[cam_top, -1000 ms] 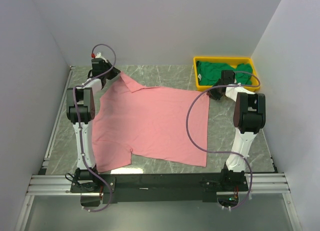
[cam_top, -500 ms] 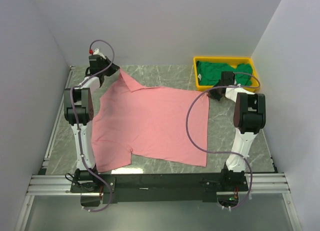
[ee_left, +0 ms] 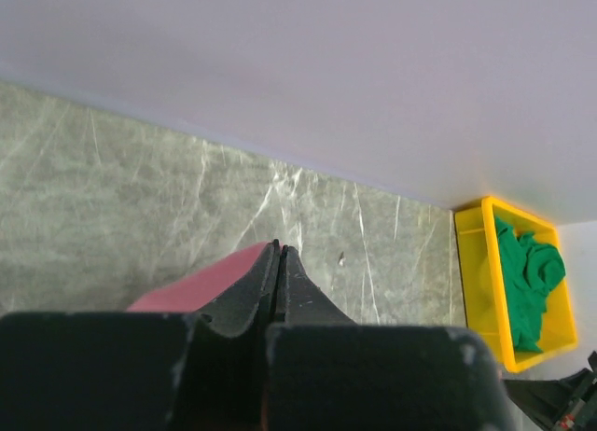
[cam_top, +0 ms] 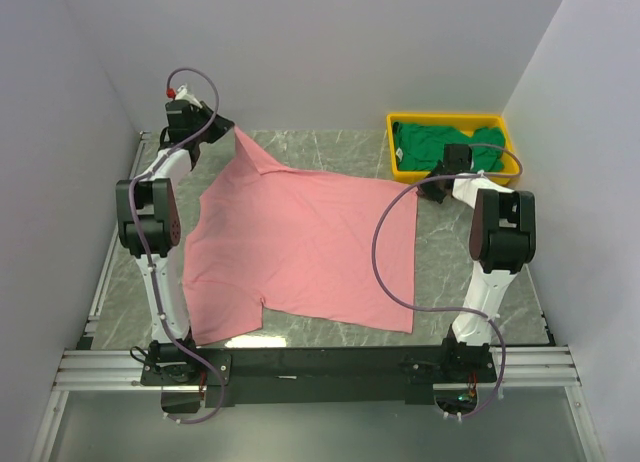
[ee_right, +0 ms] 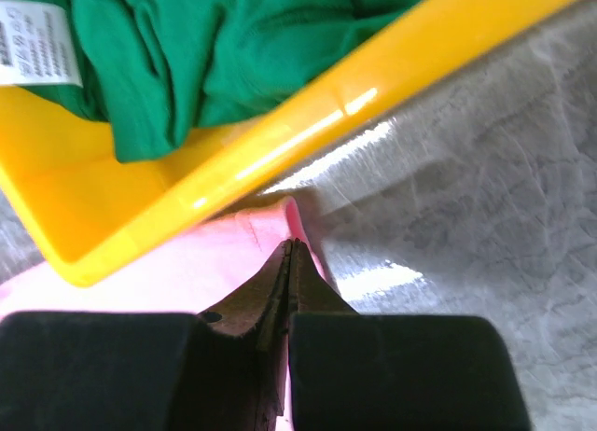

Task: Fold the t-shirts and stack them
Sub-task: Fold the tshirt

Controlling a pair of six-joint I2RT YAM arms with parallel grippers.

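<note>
From above, I saw the pink t-shirt (cam_top: pixel 300 252) spread mostly flat across the middle of the grey marbled worktop (cam_top: pixel 330 147). My left gripper (cam_top: pixel 227 131), at eleven o'clock, had its jaws pressed together on the shirt's collar end, holding that corner up off the surface. My right gripper (cam_top: pixel 426 181), at two o'clock, was pinched closed on the shirt's far right corner, just beside the yellow tray (cam_top: pixel 392 147). The green t-shirt (cam_top: pixel 445 142) lay crumpled inside that tray.

Yellow tray (cam_top: pixel 450 118) blocks far-right corner. Bare table (cam_top: pixel 330 147) left of tray and on near side; pink t-shirt (cam_top: pixel 300 242) further left.
</note>
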